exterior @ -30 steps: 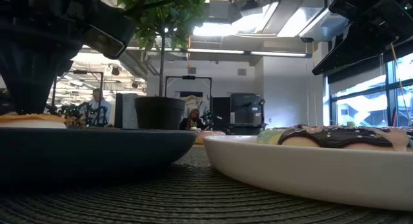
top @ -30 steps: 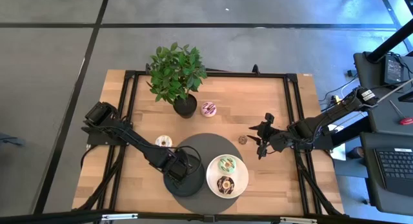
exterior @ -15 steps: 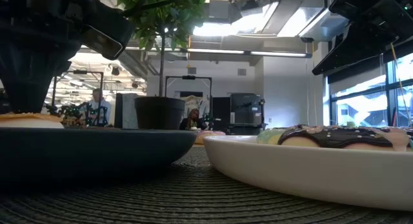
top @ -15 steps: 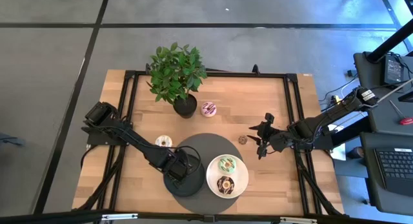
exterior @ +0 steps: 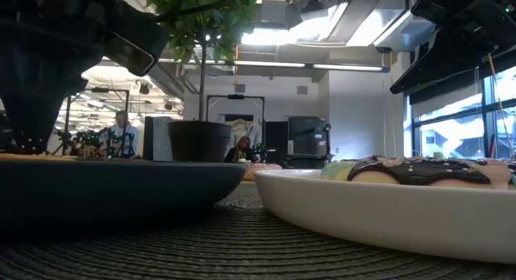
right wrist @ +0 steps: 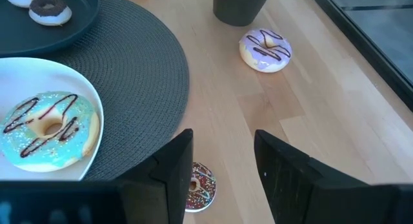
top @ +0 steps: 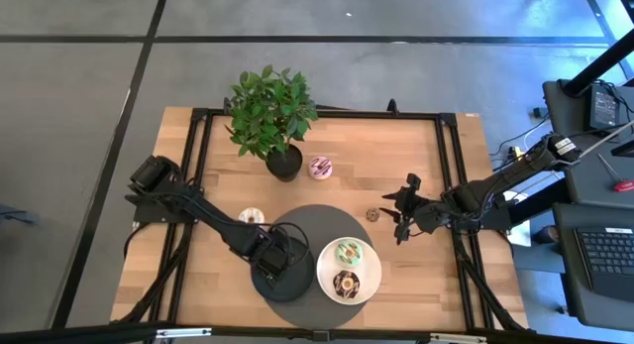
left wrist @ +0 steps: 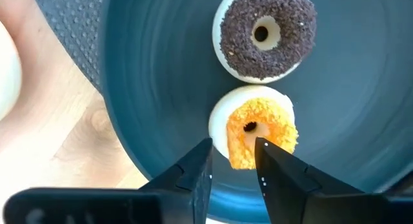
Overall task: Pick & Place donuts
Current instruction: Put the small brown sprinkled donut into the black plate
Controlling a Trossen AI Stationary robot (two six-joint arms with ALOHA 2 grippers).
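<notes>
My left gripper point(left wrist: 232, 161) points down over the black plate point(left wrist: 161, 88), part open at an orange-iced donut point(left wrist: 255, 124). A chocolate-sprinkled donut point(left wrist: 264, 33) lies flat on the same plate. The white plate point(top: 322, 270) holds a green-iced donut point(top: 349, 252) and a chocolate-iced one point(top: 346, 283). A lilac-iced donut point(top: 320, 167) and a white donut point(top: 252, 217) lie on the bare table. My right gripper point(right wrist: 222, 159) hovers open to the right of the mat, above a tiny sprinkled donut point(right wrist: 197, 185). My left gripper has let go of the orange donut, its two fingers apart, coming from above and pointing down. The donut reaches out past the fingertips, iced side up. In the low view it sits low behind the black plate's rim point(exterior: 121, 163).
Both plates sit on a round dark woven mat point(top: 307, 220) at the table's near middle. A potted plant point(top: 272, 116) stands toward the far edge, close to the lilac donut. Bare wood lies to the right of the mat and along the far right.
My left gripper has opened a little over the black plate. The orange donut has gone down and now shows only as a thin strip above the plate's rim. My right arm has kept still.
</notes>
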